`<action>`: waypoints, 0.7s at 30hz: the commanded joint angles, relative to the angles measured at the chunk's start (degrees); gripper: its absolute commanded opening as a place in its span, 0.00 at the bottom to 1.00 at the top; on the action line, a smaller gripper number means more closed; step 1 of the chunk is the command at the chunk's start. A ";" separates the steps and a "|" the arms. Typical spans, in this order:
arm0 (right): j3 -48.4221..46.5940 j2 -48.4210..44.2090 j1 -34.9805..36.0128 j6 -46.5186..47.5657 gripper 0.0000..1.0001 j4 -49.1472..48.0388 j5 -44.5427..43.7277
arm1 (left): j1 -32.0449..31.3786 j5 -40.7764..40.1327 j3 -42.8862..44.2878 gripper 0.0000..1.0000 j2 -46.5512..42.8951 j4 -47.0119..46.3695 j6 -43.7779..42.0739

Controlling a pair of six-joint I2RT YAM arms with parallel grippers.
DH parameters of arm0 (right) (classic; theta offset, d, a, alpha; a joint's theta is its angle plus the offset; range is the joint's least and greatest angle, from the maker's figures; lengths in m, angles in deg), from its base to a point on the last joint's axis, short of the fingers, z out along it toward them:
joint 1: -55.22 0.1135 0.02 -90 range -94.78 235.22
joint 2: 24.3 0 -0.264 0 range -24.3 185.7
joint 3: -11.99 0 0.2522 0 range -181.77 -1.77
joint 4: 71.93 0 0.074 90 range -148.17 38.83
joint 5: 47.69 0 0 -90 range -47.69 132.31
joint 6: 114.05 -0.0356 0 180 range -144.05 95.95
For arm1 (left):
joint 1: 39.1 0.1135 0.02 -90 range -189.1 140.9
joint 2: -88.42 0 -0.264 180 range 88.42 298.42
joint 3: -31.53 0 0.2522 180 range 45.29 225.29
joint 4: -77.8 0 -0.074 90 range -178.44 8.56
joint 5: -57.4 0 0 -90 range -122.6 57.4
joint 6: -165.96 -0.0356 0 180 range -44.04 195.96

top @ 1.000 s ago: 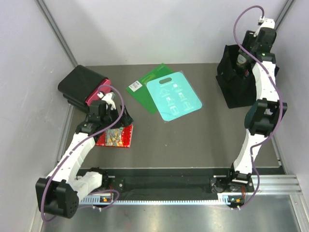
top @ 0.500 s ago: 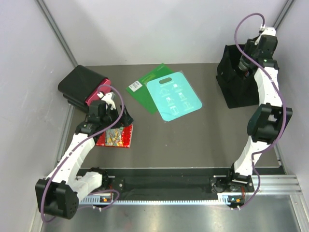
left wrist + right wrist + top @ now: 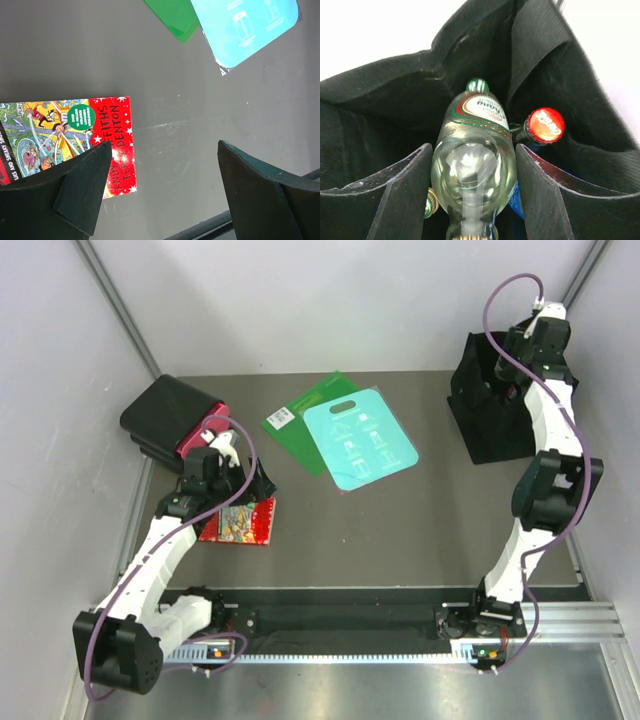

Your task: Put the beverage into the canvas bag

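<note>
The beverage is a clear bottle with a gold cap and a green-and-white label. My right gripper is shut on its body, cap toward the camera and bottom end pointing down into the canvas bag. In the top view the bag stands at the far right of the table, and the right gripper hangs over its opening. My left gripper is open and holds nothing, low over the table by the book's right edge.
Inside the bag, a red-capped bottle and a gold-rimmed cap sit beside the held one. A red book lies under the left arm. A black hard case sits far left, with green and teal boards mid-table.
The right wrist has shifted slightly down above the bag, carrying the bottle with it. The left arm has not moved.
</note>
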 commanded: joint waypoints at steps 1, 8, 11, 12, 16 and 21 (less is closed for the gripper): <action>-3.77 -0.65 -0.71 0.15 0.00 -5.49 0.11 | -0.22 0.40 -0.33 0.91 -0.34 -2.87 -0.16; -4.29 -4.95 -0.79 0.95 0.00 -4.44 -1.48 | -0.22 0.93 -0.41 0.90 -0.78 -2.96 0.01; -4.38 -5.92 -0.79 0.77 0.00 -3.74 -1.66 | -0.22 0.93 -0.59 0.91 -1.22 -3.13 0.10; -4.12 -6.10 -0.79 0.68 0.00 -3.30 -1.66 | -0.22 0.93 -0.59 0.91 -1.31 -3.13 0.10; -2.71 -7.59 -0.79 0.51 0.00 -3.38 -1.57 | -0.22 1.01 -0.59 0.91 -1.49 -3.13 0.19; -2.63 -8.56 -0.71 0.51 0.00 -2.24 -1.31 | -0.22 1.10 -0.59 0.91 -1.31 -3.13 0.19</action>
